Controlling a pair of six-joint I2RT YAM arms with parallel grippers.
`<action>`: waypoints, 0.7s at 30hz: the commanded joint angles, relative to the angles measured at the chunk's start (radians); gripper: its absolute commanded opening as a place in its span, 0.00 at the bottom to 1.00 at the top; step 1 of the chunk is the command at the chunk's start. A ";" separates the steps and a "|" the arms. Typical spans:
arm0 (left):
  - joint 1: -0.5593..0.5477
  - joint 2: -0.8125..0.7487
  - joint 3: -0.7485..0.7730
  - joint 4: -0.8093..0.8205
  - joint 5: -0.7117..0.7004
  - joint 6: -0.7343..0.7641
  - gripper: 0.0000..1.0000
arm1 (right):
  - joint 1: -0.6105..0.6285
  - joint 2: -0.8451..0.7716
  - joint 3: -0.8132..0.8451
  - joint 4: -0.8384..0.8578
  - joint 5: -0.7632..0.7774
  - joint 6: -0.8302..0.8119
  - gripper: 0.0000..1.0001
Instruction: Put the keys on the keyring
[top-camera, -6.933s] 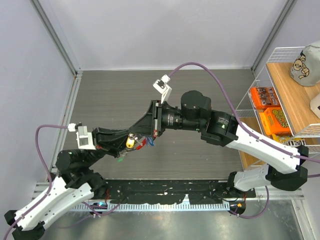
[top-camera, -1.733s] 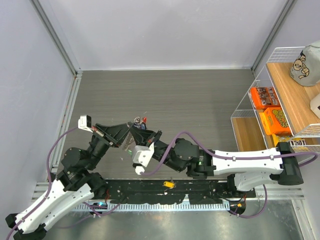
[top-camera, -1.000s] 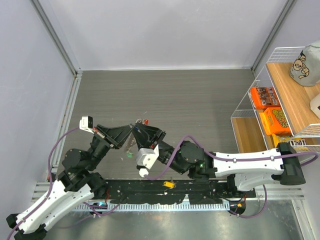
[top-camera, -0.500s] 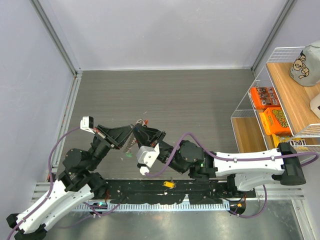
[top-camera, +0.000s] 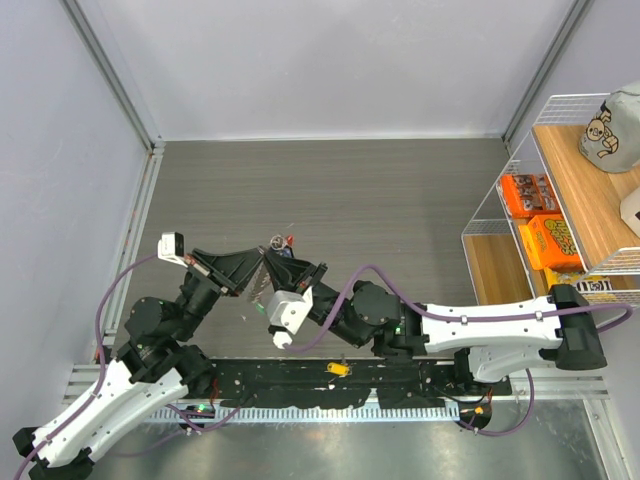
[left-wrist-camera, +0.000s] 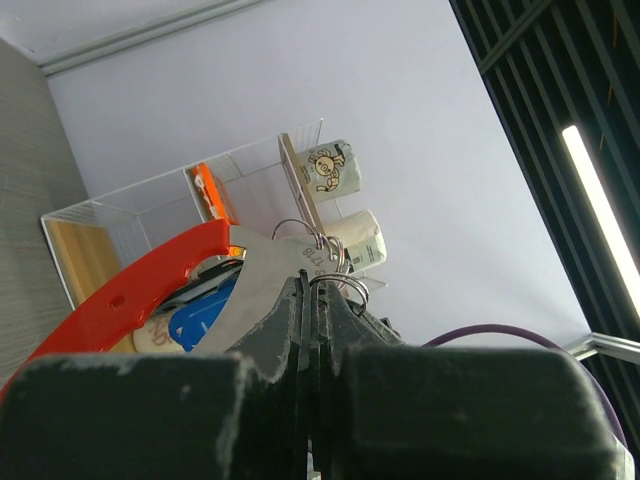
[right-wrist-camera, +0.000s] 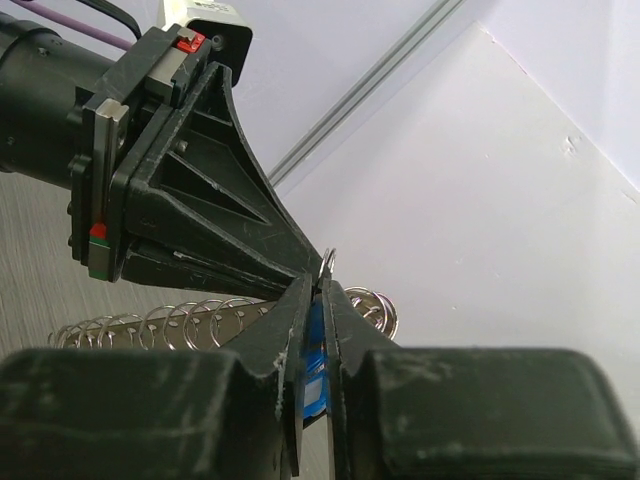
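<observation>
grey wood-grain tbl (top-camera: 400, 200), black strip (top-camera: 300, 385) at nr edge, yellow-tag key (top-camera: 338, 369) on strip

Shiny metal keyring (right-wrist-camera: 205, 320), glossy red plastic key tag (left-wrist-camera: 150, 285)

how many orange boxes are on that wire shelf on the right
2. One orange box sits at the far end of the lower level, the second right beside it, nearer the arms. Others may be hidden under the wooden shelf board.
</observation>
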 joint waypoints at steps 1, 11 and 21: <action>-0.021 -0.002 0.025 0.137 0.169 0.001 0.00 | -0.029 0.038 0.050 0.003 0.052 0.011 0.15; -0.021 0.021 0.021 0.200 0.252 0.022 0.00 | -0.058 -0.005 0.035 -0.027 0.022 0.018 0.05; -0.021 0.083 0.043 0.302 0.439 0.097 0.00 | -0.087 -0.106 -0.008 -0.073 0.005 0.061 0.05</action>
